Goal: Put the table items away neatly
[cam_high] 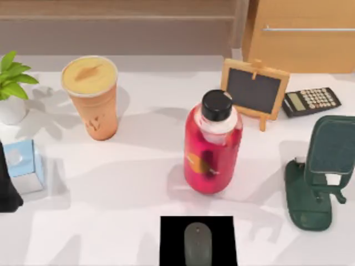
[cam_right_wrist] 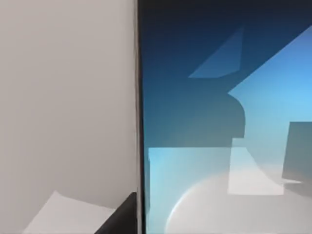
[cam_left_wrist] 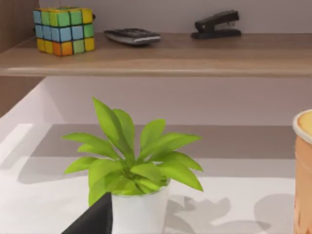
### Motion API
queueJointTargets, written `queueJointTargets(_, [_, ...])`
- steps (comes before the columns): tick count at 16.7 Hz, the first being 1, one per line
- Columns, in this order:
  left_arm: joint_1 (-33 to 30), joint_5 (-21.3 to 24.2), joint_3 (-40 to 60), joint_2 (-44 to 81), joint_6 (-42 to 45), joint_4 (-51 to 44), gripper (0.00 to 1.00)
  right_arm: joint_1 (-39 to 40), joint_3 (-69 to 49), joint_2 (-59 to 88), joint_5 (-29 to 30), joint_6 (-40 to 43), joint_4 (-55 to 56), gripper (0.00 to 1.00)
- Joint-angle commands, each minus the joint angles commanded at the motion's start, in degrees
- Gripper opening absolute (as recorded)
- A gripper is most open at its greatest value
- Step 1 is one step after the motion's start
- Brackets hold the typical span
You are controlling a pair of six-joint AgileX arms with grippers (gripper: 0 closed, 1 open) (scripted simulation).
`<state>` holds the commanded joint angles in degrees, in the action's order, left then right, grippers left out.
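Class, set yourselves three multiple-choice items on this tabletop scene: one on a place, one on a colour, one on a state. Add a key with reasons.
1. Where does the grey mouse lie?
A. on the black mat at the table's near edge
B. beside the plant
C. on the wooden shelf

2. What colour is the bottle cap?
A. white
B. black
C. green

3. How does the orange cup stand?
A. tipped over
B. upside down
C. upright

Key: 1 A, the mat surrounds it; 2 B, a black cap tops the red bottle; 3 C, its yellowish top faces up.
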<state>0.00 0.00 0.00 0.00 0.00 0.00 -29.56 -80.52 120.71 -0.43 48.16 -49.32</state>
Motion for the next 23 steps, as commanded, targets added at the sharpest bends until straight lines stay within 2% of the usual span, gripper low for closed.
queueJointTargets(6, [0.0,0.0,0.0,0.0,0.0,0.0,1.00,0.0,-3.0,-2.4,0.0,0.1,-5.4,0.00])
queueJointTargets(11, [0.0,0.0,0.0,0.0,0.0,0.0,1.00,0.0,-3.1,-2.3,0.0,-0.1,-5.6,0.00])
queueJointTargets(14, [0.0,0.0,0.0,0.0,0.0,0.0,1.00,3.3,-3.4,-5.3,2.7,-3.6,-5.7,0.00])
queueJointTargets(18, [0.0,0.0,0.0,0.0,0.0,0.0,1.00,15.1,-2.4,-16.5,11.4,-16.5,-4.4,0.00])
queueJointTargets(23, [0.0,0.0,0.0,0.0,0.0,0.0,1.00,40.8,5.2,-39.0,25.9,-44.4,0.3,0.00])
